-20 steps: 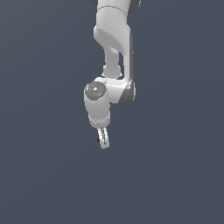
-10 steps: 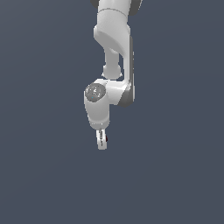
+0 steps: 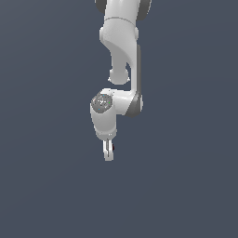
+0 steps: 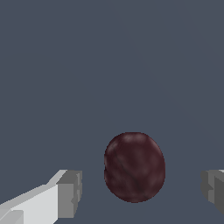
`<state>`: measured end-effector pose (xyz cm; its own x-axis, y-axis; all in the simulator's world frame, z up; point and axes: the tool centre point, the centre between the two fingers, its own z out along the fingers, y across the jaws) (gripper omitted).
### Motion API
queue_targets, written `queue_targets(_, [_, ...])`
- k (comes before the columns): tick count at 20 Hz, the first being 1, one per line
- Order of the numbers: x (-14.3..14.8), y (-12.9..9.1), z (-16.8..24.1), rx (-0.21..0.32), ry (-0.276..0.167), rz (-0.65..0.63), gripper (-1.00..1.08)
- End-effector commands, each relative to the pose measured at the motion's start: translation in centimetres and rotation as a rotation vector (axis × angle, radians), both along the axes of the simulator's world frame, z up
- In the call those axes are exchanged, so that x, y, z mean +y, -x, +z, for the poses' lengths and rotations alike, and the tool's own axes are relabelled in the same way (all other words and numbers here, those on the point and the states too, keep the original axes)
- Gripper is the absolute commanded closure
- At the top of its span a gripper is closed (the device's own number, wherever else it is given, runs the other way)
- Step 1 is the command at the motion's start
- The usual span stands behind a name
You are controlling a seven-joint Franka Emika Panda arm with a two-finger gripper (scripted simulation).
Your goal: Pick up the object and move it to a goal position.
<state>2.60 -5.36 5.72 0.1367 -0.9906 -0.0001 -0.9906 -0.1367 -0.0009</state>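
Note:
The object (image 4: 134, 166), a dark red, roundish, bumpy lump, sits between my fingers in the wrist view. A gap shows on each side of it, so neither grey pad (image 4: 70, 194) touches it. My gripper (image 4: 141, 192) is open around it. In the exterior view the white gripper (image 3: 108, 154) points straight down from the arm. The object shows there only as a tiny dark red speck (image 3: 113, 148) beside the fingers.
A plain dark blue-grey surface (image 3: 186, 186) fills both views. The white arm (image 3: 122, 42) reaches down from the top of the exterior view. Nothing else is in sight.
The gripper has come down a little over the last second, staying vertical. Its fingers look the same.

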Motion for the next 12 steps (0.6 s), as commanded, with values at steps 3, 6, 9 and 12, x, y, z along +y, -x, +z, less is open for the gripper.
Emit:
queue_targets(3, [0.0,0.1,-2.2,0.001,0.000,-0.003,-0.92])
queue_targets(6, [0.0,0.0,-2.8,0.001,0.000,-0.003,-0.92])
queue_targets(9, [0.0,0.0,-2.9,0.001,0.000,-0.003,1.08])
queue_targets(12, [0.0,0.0,-2.9,0.001,0.000,-0.003,1.08])
